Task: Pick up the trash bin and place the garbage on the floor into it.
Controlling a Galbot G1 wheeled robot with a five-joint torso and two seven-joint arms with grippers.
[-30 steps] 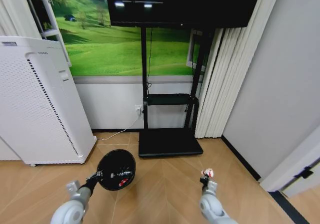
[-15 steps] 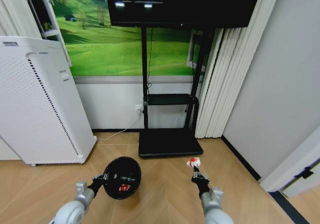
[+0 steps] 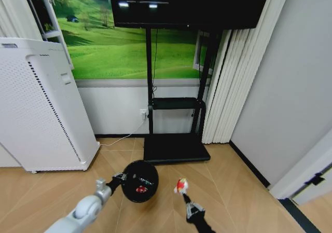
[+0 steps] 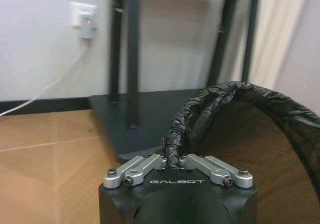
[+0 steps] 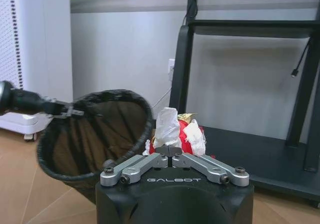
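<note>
Left gripper (image 3: 123, 177) clenches the bin (image 3: 140, 180) rim; right gripper (image 3: 183, 194) grasps a scrap (image 3: 180, 186) at its 3 o'clock, stand base (image 3: 175, 148) at 12.

A lounge-like showroom: wood floor (image 3: 249, 191), screen stand (image 3: 176, 147), meadow mural (image 3: 129, 41), white curtains (image 3: 228, 87).

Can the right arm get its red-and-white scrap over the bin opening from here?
Probably yes. The right gripper holds the scrap just beside the trash bin, which the left gripper holds by the rim, opening unobstructed, nothing between them.
</note>
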